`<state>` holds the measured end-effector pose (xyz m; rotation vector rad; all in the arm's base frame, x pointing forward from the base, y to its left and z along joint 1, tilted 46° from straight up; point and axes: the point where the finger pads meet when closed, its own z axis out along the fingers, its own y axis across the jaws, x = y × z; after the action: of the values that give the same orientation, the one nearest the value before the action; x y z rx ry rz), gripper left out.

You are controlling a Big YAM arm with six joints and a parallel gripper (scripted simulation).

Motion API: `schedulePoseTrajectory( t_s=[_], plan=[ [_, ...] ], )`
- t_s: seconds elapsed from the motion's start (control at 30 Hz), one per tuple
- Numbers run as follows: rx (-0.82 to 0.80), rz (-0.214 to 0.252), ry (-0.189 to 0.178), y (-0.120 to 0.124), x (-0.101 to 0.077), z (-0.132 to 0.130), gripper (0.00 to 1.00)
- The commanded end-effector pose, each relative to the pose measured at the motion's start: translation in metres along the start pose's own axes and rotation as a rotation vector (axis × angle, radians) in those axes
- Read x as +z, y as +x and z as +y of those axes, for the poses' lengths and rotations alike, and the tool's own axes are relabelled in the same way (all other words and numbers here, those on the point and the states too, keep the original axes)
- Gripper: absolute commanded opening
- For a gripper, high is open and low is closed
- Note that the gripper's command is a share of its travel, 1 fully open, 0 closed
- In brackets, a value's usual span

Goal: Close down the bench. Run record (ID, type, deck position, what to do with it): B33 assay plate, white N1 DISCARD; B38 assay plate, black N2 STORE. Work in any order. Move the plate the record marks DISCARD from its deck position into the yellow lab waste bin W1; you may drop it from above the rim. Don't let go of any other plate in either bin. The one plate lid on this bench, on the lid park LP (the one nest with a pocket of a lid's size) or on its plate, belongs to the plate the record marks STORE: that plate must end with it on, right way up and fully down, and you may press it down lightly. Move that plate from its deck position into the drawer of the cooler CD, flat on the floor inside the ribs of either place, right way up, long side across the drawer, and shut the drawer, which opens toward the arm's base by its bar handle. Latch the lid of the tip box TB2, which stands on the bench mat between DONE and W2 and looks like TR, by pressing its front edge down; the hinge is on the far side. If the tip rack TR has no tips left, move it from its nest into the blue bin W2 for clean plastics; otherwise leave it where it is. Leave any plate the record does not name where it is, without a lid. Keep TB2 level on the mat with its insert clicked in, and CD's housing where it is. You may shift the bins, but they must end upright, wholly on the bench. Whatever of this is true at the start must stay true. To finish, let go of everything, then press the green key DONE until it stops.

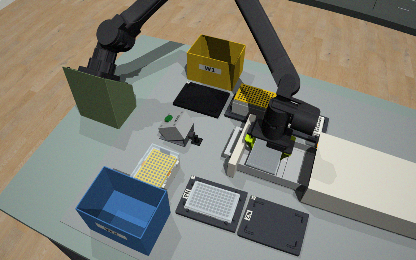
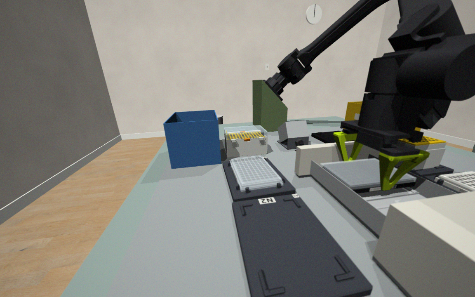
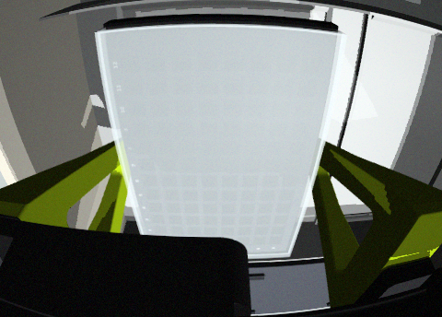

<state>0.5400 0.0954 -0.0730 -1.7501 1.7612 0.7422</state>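
Note:
My gripper [image 1: 268, 148] [image 2: 374, 166] [image 3: 219, 147] is shut on the lidded black plate [image 1: 263, 159] [image 2: 360, 171] [image 3: 215, 114], its green fingers on the two long sides. The plate is level and low inside the open drawer [image 1: 261, 176] [image 2: 342, 195] of the cooler CD [image 1: 364, 181] [image 2: 434, 236], in the place nearer the drawer's front panel [image 1: 238, 150]. I cannot tell whether it touches the floor. The white plate [image 1: 319, 124] [image 2: 468, 180] lies behind the arm. The N2 nest [image 1: 274, 222] [image 2: 290, 240] is bare.
The yellow bin W1 [image 1: 196, 61] and the black lid park [image 1: 201, 98] are at the back. The tip rack TR [image 1: 254, 95] [image 2: 422, 140] shows empty holes. The tip box TB2 [image 1: 154, 166] [image 2: 245, 142], blue bin W2 [image 1: 157, 226] [image 2: 191, 140], DONE key [image 1: 169, 117] and clear plate on N4 [image 1: 211, 200] [image 2: 255, 171] are nearer.

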Motion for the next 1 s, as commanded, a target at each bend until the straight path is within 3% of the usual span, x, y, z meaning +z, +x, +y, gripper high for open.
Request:
schedulePoseTrajectory(
  t_s=[0.0, 0.97],
  plan=[
    [-0.010, -0.003, 0.037, -0.0040, -0.0146, -0.0210, 0.00],
    [-0.014, -0.004, 0.034, -0.0080, -0.0130, -0.0245, 0.00]
  ],
)
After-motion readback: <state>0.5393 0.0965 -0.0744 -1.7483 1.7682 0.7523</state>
